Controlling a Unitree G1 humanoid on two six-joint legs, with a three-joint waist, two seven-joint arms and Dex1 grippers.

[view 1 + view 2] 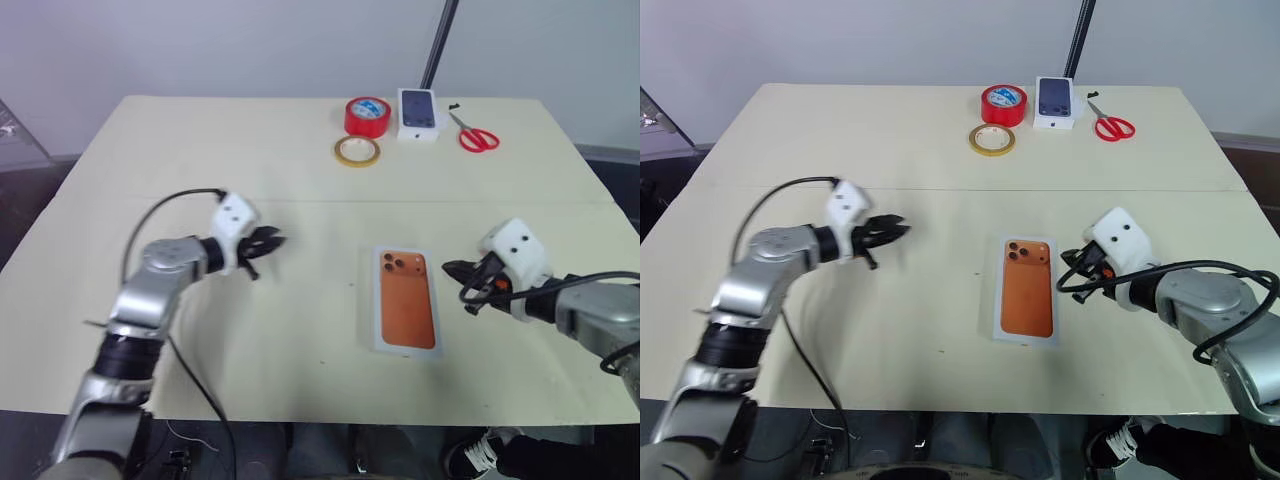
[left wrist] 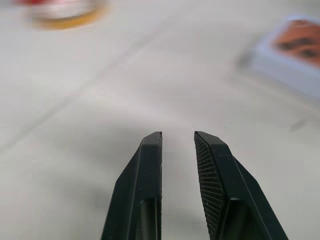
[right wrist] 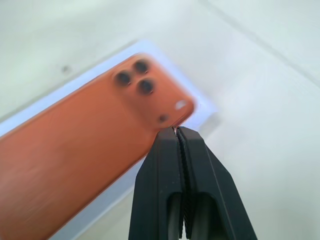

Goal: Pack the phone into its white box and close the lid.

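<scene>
The white box lies closed, an orange phone point(image 1: 406, 300) printed on its lid, near the table's front middle. My right gripper point(image 1: 450, 268) is shut just right of the printed phone's camera end; in the right wrist view its tips point(image 3: 175, 129) hover at the phone's point(image 3: 85, 145) corner, holding nothing. My left gripper point(image 1: 272, 240) hangs well to the left of the box, pointing toward it, its fingers point(image 2: 150, 150) open a little with nothing between them. The lid is on the box.
At the table's far edge stand a red tape roll point(image 1: 367, 115), a yellowish tape ring point(image 1: 357, 151), a white carton printed with a dark phone point(image 1: 419, 113) and red scissors point(image 1: 477, 135). A black pole point(image 1: 437, 45) rises behind them. A seam point(image 1: 150, 198) crosses the cream table.
</scene>
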